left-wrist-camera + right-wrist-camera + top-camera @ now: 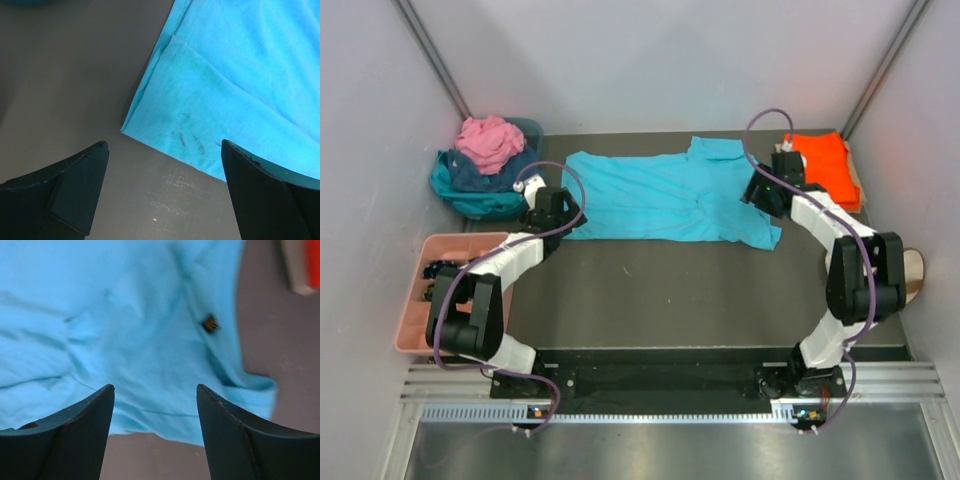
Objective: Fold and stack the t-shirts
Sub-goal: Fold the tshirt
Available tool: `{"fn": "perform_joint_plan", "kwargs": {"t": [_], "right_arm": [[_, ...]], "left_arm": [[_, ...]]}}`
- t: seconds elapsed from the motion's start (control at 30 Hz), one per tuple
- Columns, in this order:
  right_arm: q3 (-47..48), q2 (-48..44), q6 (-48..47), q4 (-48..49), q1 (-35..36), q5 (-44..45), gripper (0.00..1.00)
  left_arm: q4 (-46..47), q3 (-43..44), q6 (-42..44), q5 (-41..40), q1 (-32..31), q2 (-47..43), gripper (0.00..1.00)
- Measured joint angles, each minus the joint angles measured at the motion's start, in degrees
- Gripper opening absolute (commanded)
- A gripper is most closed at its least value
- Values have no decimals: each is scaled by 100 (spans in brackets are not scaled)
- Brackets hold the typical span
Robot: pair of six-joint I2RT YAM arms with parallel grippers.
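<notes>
A bright turquoise t-shirt [660, 195] lies spread flat across the far middle of the table. My left gripper [560, 215] is open and empty above its near-left hem corner [150, 125], with bare table between the fingers. My right gripper [760, 192] is open and empty above the shirt's right end; the cloth [125, 330] fills that wrist view. A folded orange t-shirt [828, 165] lies at the far right. A pile of pink [488, 140], navy [480, 175] and teal [455, 185] shirts sits at the far left.
A pink tray [415, 310] with small dark items stands at the left near edge. Grey walls close in both sides. A cream and brown object [914, 272] lies by the right wall.
</notes>
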Motion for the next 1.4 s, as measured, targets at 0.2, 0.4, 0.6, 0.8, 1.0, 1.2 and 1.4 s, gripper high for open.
{"fn": "perform_joint_plan", "kwargs": {"t": [0.2, 0.4, 0.6, 0.8, 1.0, 1.2, 1.4], "right_arm": [[-1078, -721, 140, -201, -313, 96, 69], [-1460, -920, 184, -275, -275, 164, 69], [-1534, -920, 219, -271, -323, 295, 69], [-1558, -920, 214, -232, -450, 393, 68], [-1637, -872, 210, -177, -459, 389, 61], [-1788, -817, 208, -140, -461, 367, 54], [-1829, -787, 208, -122, -463, 367, 47]], "left_arm": [[2, -15, 0, 61, 0, 2, 98], [2, -74, 0, 94, 0, 2, 98], [0, -114, 0, 101, 0, 2, 98], [0, -116, 0, 101, 0, 2, 99], [-2, -118, 0, 92, 0, 2, 99], [-11, -153, 11, 15, 0, 2, 99], [-57, -184, 13, -50, 2, 2, 99]]}}
